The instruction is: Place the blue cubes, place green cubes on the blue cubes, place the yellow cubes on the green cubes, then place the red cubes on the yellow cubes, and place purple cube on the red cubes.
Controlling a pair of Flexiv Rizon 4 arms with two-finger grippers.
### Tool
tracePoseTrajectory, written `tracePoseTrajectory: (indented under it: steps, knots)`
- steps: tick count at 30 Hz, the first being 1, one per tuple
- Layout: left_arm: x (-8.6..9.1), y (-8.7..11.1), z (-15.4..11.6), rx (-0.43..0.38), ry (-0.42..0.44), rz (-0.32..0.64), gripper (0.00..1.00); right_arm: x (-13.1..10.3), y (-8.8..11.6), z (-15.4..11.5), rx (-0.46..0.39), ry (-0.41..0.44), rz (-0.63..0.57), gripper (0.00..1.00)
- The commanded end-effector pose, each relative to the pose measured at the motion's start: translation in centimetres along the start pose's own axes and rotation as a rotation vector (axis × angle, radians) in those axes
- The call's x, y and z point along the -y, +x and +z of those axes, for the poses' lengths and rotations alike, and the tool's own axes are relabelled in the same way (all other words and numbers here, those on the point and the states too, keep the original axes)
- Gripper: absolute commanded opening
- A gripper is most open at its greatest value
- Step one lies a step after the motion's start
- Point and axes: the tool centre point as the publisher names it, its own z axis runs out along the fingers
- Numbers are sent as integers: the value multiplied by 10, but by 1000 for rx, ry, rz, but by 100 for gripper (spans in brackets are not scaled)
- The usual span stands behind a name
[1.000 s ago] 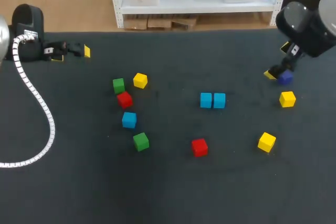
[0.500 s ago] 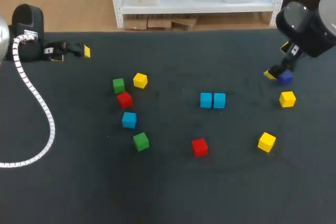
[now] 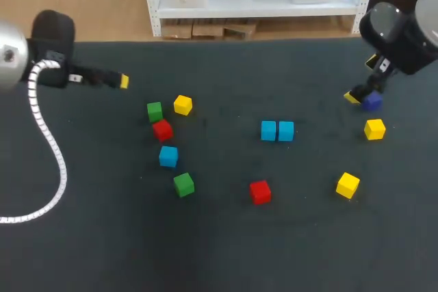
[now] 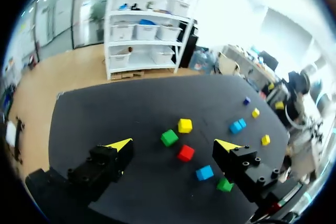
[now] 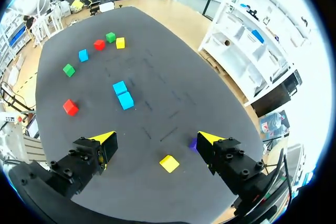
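Observation:
Two blue cubes [image 3: 277, 130] sit side by side at mid-table; a third blue cube [image 3: 168, 156] lies to the left among a green cube [image 3: 155, 111], a yellow cube [image 3: 183, 104], a red cube [image 3: 162, 129] and another green cube [image 3: 183, 184]. A second red cube [image 3: 260, 191] lies near the front. Two yellow cubes [image 3: 374, 128] [image 3: 348, 184] are at the right. The purple cube [image 3: 372, 101] rests on the table well below my right gripper [image 3: 361, 87], which is open and empty [image 5: 156, 139]. My left gripper [image 3: 113, 80] is open above the far left, holding nothing [image 4: 175, 145].
A white ribbed cable [image 3: 48, 135] trails from my left arm across the table's left side. The black table [image 3: 226, 251] has bare surface along its front and between the two cube clusters.
My left arm has swung right and slightly forward, bringing its gripper closer to the left cluster of cubes. The right arm and all cubes have not moved.

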Motion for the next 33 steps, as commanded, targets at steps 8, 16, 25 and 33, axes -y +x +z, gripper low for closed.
tracePoseTrajectory:
  steps: [8, 16, 25, 33]
  knots:
    - [23, 2, -5, -227, 71, 280, 100, 0, 0, 0, 1, 3, 1, 100]
    - [42, 13, 2, -359, 185, 462, 100, 0, 0, 0, 1, 3, 1, 100]
    - [64, 27, 27, -490, 186, 651, 100, 0, 0, 0, 1, 3, 1, 100]
    - [72, 37, 34, -581, 156, 864, 100, 0, 0, 0, 1, 3, 1, 100]
